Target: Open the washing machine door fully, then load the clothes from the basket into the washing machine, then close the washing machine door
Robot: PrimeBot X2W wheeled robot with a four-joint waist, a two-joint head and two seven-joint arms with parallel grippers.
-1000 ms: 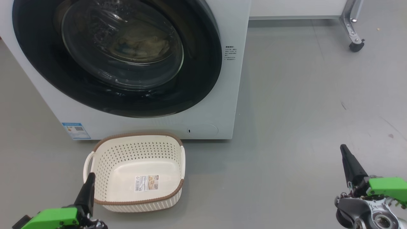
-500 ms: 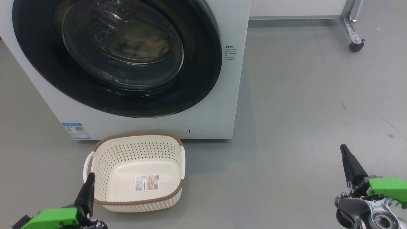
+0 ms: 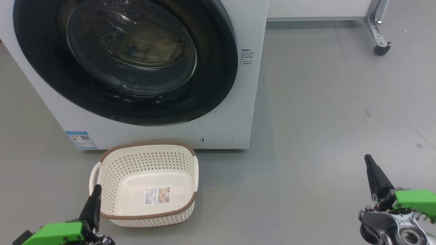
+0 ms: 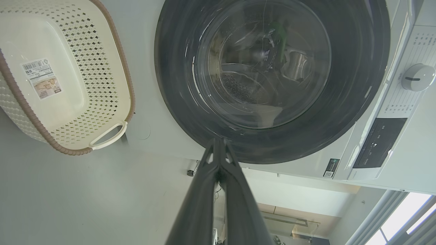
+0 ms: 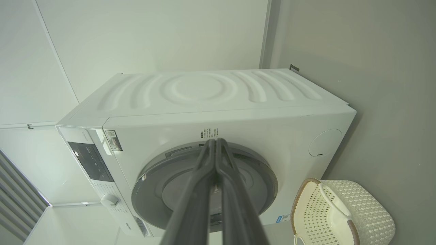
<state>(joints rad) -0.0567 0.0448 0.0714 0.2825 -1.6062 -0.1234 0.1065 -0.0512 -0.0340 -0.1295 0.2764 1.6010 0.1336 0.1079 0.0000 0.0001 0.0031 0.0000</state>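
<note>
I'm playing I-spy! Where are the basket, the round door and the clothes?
basket [image 3: 150, 163], head view, holey back wall.
washing machine door [image 3: 146, 110], head view, black lower rim.
clothes [image 3: 158, 47], head view, pale bundle behind the glass.

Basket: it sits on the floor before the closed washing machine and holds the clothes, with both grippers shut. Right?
No. The basket is empty, as the head view shows; the clothes lie behind the glass of the washing machine door. The rest holds.

Three cameras faced the washing machine [image 3: 245, 102].
The head looked down from close by; both wrists looked from low down, sharing its door [image 4: 272, 78] and the basket [image 5: 340, 211].
</note>
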